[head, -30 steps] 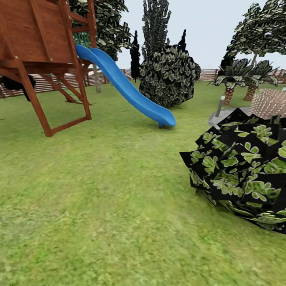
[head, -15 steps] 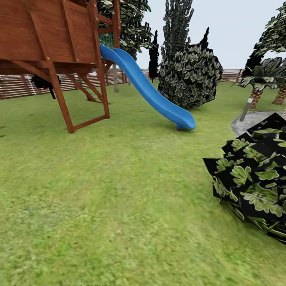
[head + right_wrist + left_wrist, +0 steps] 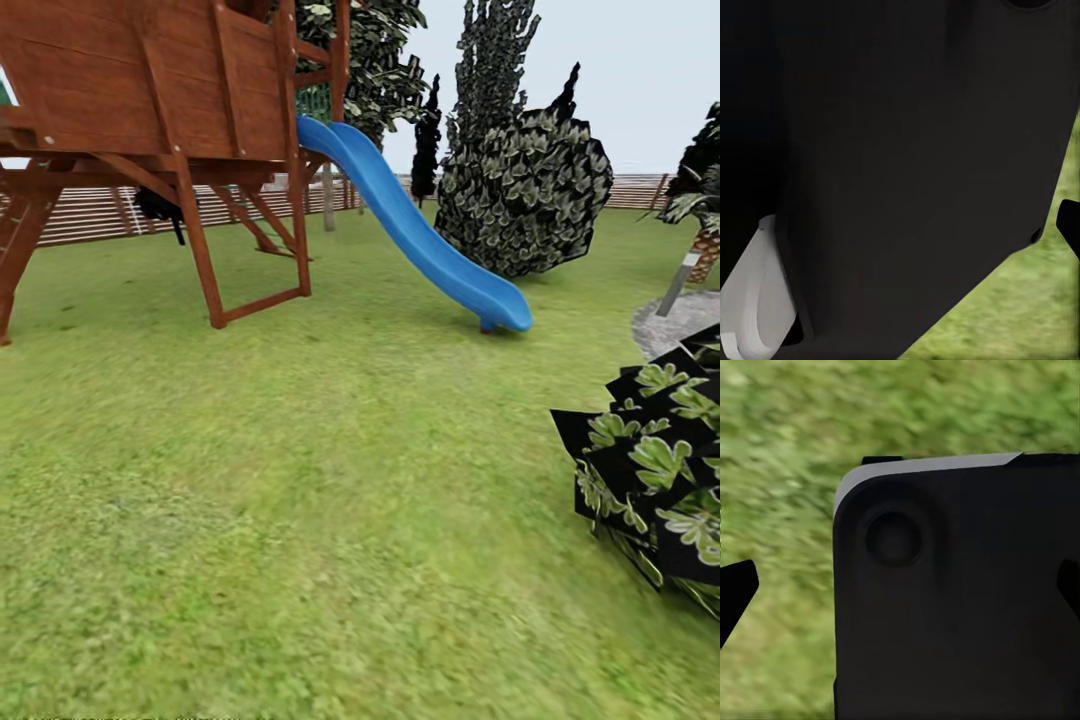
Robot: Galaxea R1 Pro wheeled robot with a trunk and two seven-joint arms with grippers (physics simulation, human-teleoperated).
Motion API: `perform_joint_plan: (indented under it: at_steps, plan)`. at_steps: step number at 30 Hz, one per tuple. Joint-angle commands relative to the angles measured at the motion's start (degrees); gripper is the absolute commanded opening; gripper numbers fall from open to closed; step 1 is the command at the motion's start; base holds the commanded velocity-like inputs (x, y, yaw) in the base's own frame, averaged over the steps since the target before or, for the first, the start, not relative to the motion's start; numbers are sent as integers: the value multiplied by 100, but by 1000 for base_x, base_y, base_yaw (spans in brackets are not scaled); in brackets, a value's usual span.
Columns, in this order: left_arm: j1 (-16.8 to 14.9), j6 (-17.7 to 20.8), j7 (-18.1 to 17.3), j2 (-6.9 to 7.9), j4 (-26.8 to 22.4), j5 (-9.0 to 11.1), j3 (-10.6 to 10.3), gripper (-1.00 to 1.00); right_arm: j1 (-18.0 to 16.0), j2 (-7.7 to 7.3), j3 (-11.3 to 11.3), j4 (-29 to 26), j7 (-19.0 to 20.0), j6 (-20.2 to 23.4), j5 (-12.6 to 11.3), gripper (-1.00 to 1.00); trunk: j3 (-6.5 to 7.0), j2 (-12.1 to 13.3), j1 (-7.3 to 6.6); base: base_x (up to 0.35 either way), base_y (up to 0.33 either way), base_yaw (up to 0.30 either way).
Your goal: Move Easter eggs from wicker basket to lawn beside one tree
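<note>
under the left gripper (image 3: 900,592) lies lawn (image 3: 787,450); grip state unclear.

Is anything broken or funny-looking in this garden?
Nothing looks broken. The blue plastic slide is joined to the brown wooden play tower, which stands upright on the green lawn. Only the leafy bush looks odd: flat dark squares around its leaves.

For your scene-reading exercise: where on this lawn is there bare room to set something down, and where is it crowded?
Free: the wide lawn between the wooden play tower, the blue slide and the near shrub. Crowded: under the tower's legs and around that shrub.
</note>
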Motion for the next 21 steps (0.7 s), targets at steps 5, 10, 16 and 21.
perform_joint_plan:
  at_steps: [5, 10, 16, 21]
  plan:
    - [-3, -16, -2, 2, 5, -2, -7, 100, 1, -5, -15, -8, -1, -2, -12, 100, -4, -2, 0, 86, 170, 43]
    - [-3, -13, -2, 2, 5, -2, -7, 100, 1, -4, -7, -7, -1, -2, -4, 100, -4, -2, 0, 135, 251, 5]
    - [-3, -19, -2, 3, 5, -2, -7, 100, 1, -9, -12, -9, -1, -2, -5, 100, -4, -2, 0, 140, 260, 1]
    - [-3, -26, -2, 4, 5, -2, -7, 100, 1, -10, -13, -10, -1, -2, -5, 100, -4, -2, 0, 161, 261, 0]
